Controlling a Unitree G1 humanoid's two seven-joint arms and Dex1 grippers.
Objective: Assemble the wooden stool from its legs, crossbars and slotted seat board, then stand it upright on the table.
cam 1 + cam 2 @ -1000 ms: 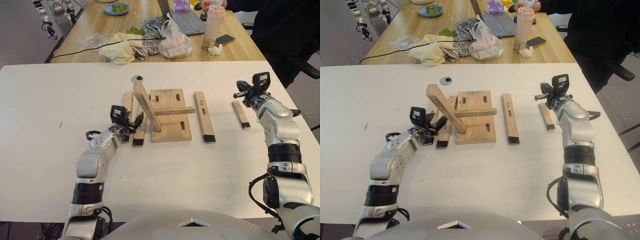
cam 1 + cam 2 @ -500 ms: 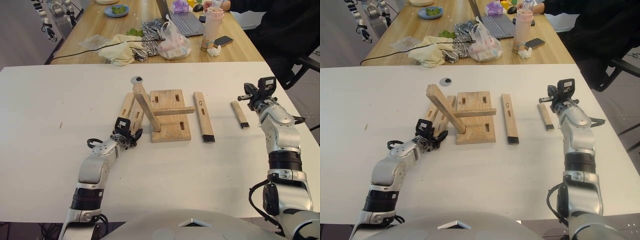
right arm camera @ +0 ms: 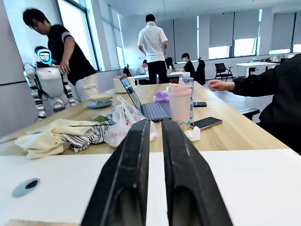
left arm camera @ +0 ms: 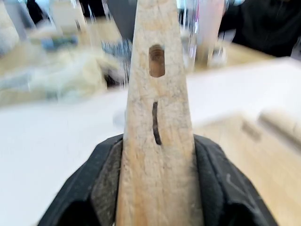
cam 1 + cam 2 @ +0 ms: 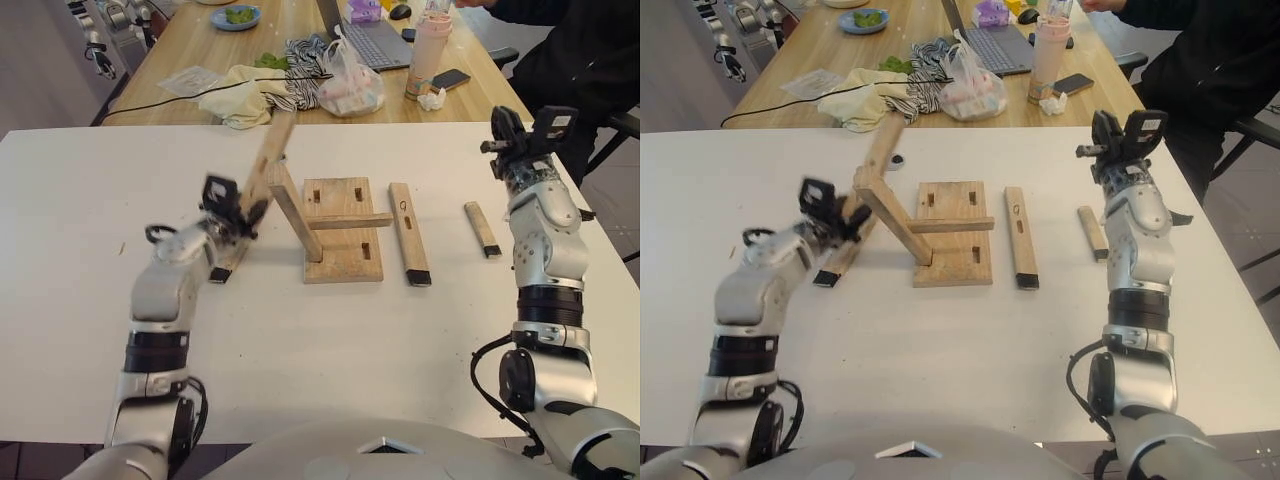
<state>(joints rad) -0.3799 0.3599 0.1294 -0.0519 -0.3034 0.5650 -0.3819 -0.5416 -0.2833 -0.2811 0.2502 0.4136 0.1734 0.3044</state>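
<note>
The left end effector (image 5: 232,206) has come up off the table (image 5: 80,180). A moment before, it sat low beside the pieces lying left of the seat board (image 5: 352,256). It is now clamped on a wooden leg (image 5: 270,158), its black fingers (image 4: 107,174) pressing both flanks. The held leg tilts up toward the table's far edge, its slotted face toward the wrist camera. Below the end effector a dark-tipped wooden end (image 5: 216,273) lies close to the table. It is not the same leg's lower end but another piece.

The right arm has also risen and swung toward the far right corner. The right end effector (image 5: 499,132) hangs above that corner with its fingers (image 3: 124,183) drawn together to a thin slit, nothing between them.

The seat board lies flat at the middle of the table. A slanted leg (image 5: 296,212) stands on it, and a crossbar (image 5: 352,221) runs from that leg across the board. Just right of the board lies a loose leg (image 5: 409,232). A short bar (image 5: 481,229) lies farther toward the right edge.
</note>
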